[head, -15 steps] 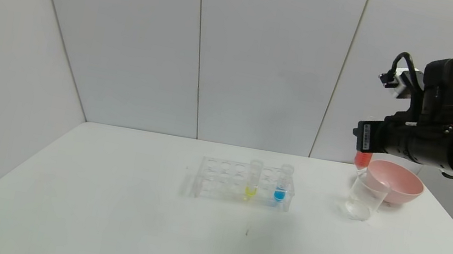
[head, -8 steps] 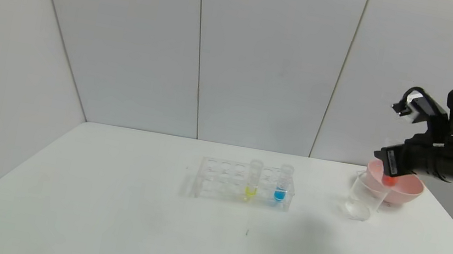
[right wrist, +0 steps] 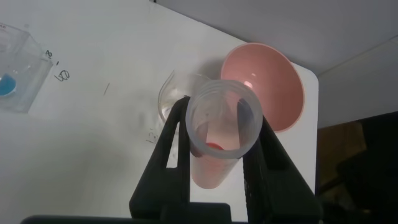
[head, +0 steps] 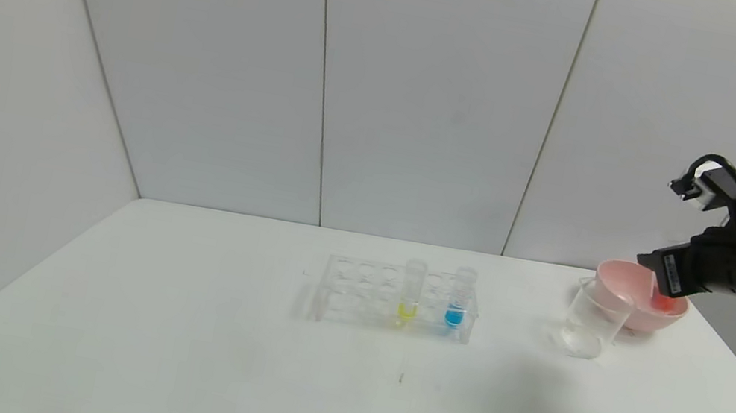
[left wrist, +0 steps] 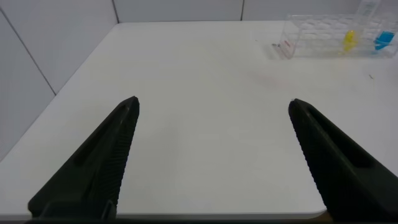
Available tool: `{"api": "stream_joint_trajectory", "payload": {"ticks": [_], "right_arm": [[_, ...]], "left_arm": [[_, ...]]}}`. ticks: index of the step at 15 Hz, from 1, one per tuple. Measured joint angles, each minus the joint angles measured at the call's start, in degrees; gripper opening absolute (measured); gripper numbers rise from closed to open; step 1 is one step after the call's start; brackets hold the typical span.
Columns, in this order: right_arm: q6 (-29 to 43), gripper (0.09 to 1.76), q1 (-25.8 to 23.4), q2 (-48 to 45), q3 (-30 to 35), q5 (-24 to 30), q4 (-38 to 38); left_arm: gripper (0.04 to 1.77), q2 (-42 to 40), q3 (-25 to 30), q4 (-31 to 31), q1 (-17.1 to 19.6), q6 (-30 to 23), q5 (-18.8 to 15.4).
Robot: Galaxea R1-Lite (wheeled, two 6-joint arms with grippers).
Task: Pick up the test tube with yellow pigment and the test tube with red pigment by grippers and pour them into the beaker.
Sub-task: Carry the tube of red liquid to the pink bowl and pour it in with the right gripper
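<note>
My right gripper (head: 664,285) is shut on the test tube with red pigment (right wrist: 217,140), whose open rim faces the wrist camera. In the head view its red end (head: 663,303) hangs over the pink bowl (head: 626,286), to the right of the beaker (head: 592,320). The beaker (right wrist: 177,93) looks clear. The test tube with yellow pigment (head: 411,290) stands upright in the clear rack (head: 352,295), next to a blue-liquid tube (head: 459,297). My left gripper (left wrist: 211,130) is open and empty, well above the table's near left, far from the rack (left wrist: 317,40).
The pink bowl (right wrist: 280,81) stands just behind and right of the beaker near the table's right edge. The rack holds several empty holes. A dark floor area shows beyond the table's right side.
My right gripper has moved right and down with the red tube, from above the beaker's rim to over the pink bowl. The left arm has not moved.
</note>
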State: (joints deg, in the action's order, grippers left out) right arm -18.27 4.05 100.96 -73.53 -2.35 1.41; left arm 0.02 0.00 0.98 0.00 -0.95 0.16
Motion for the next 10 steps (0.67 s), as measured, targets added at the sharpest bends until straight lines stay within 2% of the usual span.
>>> {"api": "stream_joint_trajectory", "payload": {"ticks": [2, 6, 8, 10], "right_arm": [[-1.0, 0.54, -1.9, 0.8, -1.6, 4.8, 0.0], [-9.0, 0.54, -8.4, 2.9, -4.1, 14.9, 0.0], [-11.2, 0.54, -10.7, 4.7, -6.7, 18.3, 0.5], [-14.4, 0.54, -12.7, 7.2, -10.3, 19.4, 1.1]], "left_arm": [[1.72, 0.0, 0.0, 0.0, 0.0, 0.0, 0.0], [1.72, 0.0, 0.0, 0.0, 0.0, 0.0, 0.0], [1.72, 0.0, 0.0, 0.0, 0.0, 0.0, 0.0], [1.72, 0.0, 0.0, 0.0, 0.0, 0.0, 0.0]]}}
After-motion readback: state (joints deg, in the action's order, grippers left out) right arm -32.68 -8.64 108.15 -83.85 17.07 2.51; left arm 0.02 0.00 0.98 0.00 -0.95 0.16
